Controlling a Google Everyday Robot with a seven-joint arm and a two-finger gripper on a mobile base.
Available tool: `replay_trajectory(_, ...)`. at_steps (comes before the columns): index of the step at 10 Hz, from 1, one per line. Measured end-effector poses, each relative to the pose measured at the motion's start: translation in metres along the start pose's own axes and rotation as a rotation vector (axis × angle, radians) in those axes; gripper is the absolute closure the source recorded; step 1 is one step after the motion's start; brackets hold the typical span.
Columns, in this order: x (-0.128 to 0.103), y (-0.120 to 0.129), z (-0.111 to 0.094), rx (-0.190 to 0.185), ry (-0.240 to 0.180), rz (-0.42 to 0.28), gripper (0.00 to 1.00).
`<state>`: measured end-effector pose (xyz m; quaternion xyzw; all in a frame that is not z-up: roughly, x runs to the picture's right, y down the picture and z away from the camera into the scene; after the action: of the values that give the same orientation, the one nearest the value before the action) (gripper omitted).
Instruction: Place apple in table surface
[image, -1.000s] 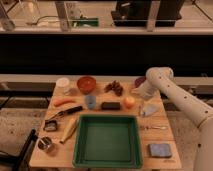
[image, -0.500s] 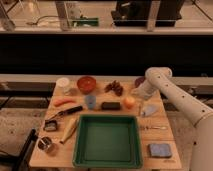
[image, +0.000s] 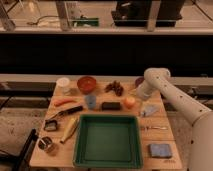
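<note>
The table (image: 160, 138) carries a green tray (image: 107, 117), apple (image: 130, 102), carrot (image: 64, 101) and red bowl (image: 87, 83). The gripper (image: 136, 95) hangs just beside the apple.

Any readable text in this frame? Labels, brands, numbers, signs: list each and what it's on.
None can be read.
Dark box and blue packet on the table: any print on them is too small to read.
End effector, just right of the apple: no markings visible.
</note>
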<state>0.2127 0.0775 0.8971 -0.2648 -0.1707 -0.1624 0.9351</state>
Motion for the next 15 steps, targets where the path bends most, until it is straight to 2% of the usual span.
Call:
replay_trajectory(3, -0.012, -0.011, -0.006, 0.001, -0.006, -0.019, 0.20)
replay_trajectory(4, -0.020, -0.016, -0.006, 0.004, -0.015, -0.025, 0.20)
replay_trajectory(5, -0.035, -0.024, -0.004, 0.022, -0.040, -0.035, 0.20)
replay_trajectory(9, -0.033, -0.018, 0.001, 0.073, -0.072, -0.048, 0.20)
replay_trajectory(12, -0.025, -0.016, 0.005, 0.105, -0.081, -0.035, 0.20)
replay_trajectory(15, -0.026, -0.029, 0.015, 0.122, -0.091, -0.035, 0.20)
